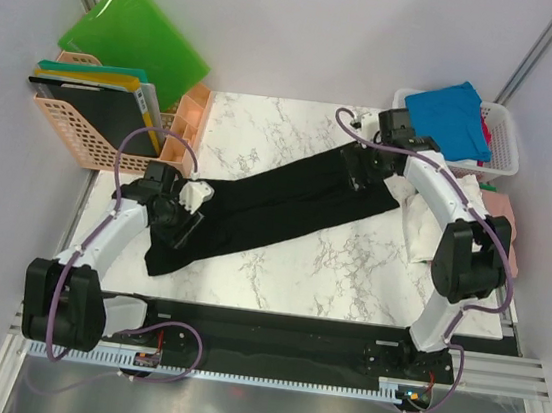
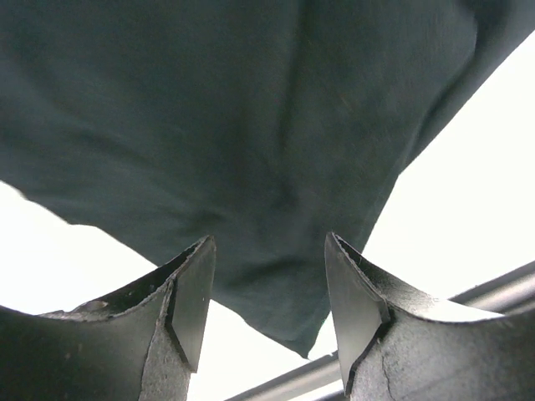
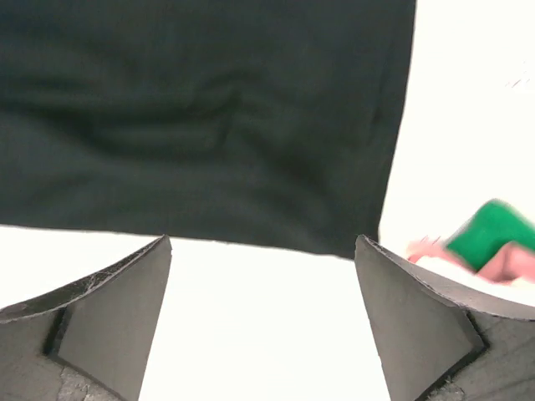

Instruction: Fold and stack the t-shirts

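The black t-shirt (image 1: pixel 276 207) lies as a long folded band slanting across the marble table (image 1: pixel 349 266), from near left to far right. My left gripper (image 1: pixel 179 223) hovers open over its near-left end. In the left wrist view, a corner of the black cloth (image 2: pixel 251 125) reaches between the fingers of the left gripper (image 2: pixel 268 238), ungripped. My right gripper (image 1: pixel 361 172) stands open at the far-right end; in the right wrist view the black cloth's edge (image 3: pixel 209 125) lies just beyond the right gripper (image 3: pixel 263 238). A blue t-shirt (image 1: pixel 450 117) sits in the white basket (image 1: pixel 503 144). White cloth (image 1: pixel 422 230) and pink cloth (image 1: pixel 503 207) lie at the right.
An orange basket (image 1: pixel 69 126) with folders stands at the far left, green plastic boards (image 1: pixel 136 33) leaning behind it, a small orange tray (image 1: pixel 191 116) beside it. A metal rail (image 2: pixel 334 368) runs along the table's near edge. A blurred green patch (image 3: pixel 489 234) shows at the right.
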Controlling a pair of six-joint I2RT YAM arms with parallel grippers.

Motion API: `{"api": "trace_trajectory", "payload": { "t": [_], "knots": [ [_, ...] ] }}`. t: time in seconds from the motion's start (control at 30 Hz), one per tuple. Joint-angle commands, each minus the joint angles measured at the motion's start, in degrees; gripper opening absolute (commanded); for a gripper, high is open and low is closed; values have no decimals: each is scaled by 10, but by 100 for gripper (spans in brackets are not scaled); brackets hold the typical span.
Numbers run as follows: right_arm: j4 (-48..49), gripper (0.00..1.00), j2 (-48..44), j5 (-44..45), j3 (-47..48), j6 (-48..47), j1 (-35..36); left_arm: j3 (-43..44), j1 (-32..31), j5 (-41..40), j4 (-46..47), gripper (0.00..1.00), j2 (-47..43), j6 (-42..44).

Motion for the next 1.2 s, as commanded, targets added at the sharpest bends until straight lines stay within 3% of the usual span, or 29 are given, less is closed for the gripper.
{"api": "trace_trajectory", "payload": {
  "t": [0.0, 0.17, 0.4, 0.53, 0.77, 0.83, 0.87, 1.0, 1.17],
  "knots": [
    [-14, 98, -74, -36, -50, -14, 3, 58, -4, -8, 59, 63, -43, -10],
    [-37, 98, -152, -79, -148, -31, 12, 74, -4, -36, 189, 65, -109, -40],
    [-42, 98, -205, -80, -220, -30, 52, 81, 0, -205, 223, 70, -135, -30],
    [-39, 98, -183, -84, -209, -31, 74, 37, 2, -186, 199, 73, -188, -33],
    [-26, 98, -55, -72, -118, -38, 129, -29, 2, -181, 144, 80, -263, -66],
    [-25, 98, -25, -70, -66, -32, 149, -29, 6, -123, 120, 80, -261, -74],
    [-25, 98, 4, -67, -47, -29, 155, -29, 6, -38, 91, 80, -261, -54],
    [-30, 98, 33, -48, 15, -18, 155, -13, 6, -15, 82, 81, -187, -46],
    [-28, 98, -26, 4, 5, -29, 152, 20, 6, -3, 103, 82, -76, -12]
  ]
}}
